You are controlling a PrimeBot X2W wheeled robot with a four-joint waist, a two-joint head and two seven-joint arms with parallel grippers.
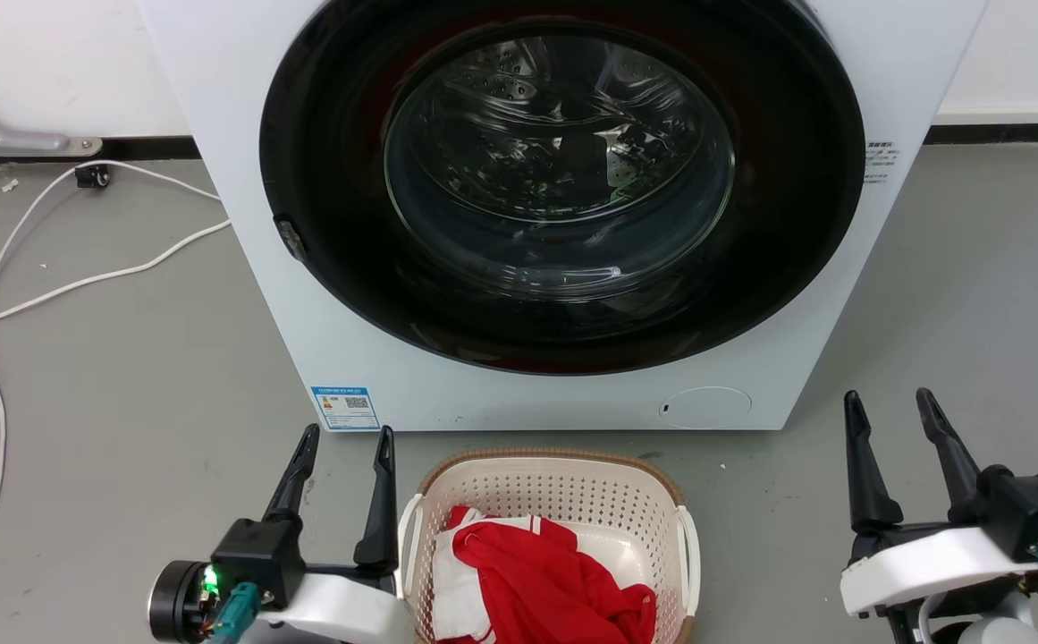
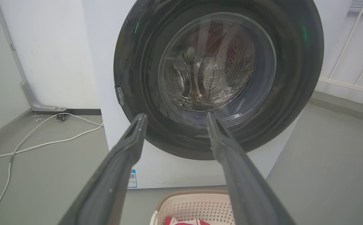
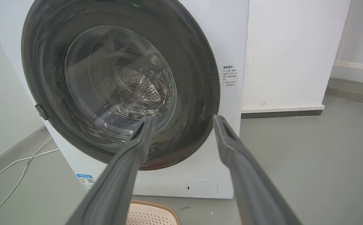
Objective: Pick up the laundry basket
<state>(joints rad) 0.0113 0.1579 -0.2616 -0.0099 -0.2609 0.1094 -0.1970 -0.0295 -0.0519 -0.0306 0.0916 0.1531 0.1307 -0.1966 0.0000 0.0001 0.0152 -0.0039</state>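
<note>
One washing machine (image 1: 483, 398) at rear, front-loading. One laundry basket (image 1: 554, 487) on floor just before it, two white handles, untouched. Two arms low, fingers spread, empty, pointing at machine: left gripper (image 1: 348, 434) just beside basket, right gripper (image 1: 888, 398) well apart. One red-and-white garment (image 1: 554, 572) inside basket.

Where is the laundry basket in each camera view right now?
Head view: laundry basket at bottom centre, in front of the washing machine.
Left wrist view: bottom edge, just right of centre.
Right wrist view: bottom edge, left of centre, a corner of its rim.
Shared landmark: the blue label at the machine's lower front corner.
</note>
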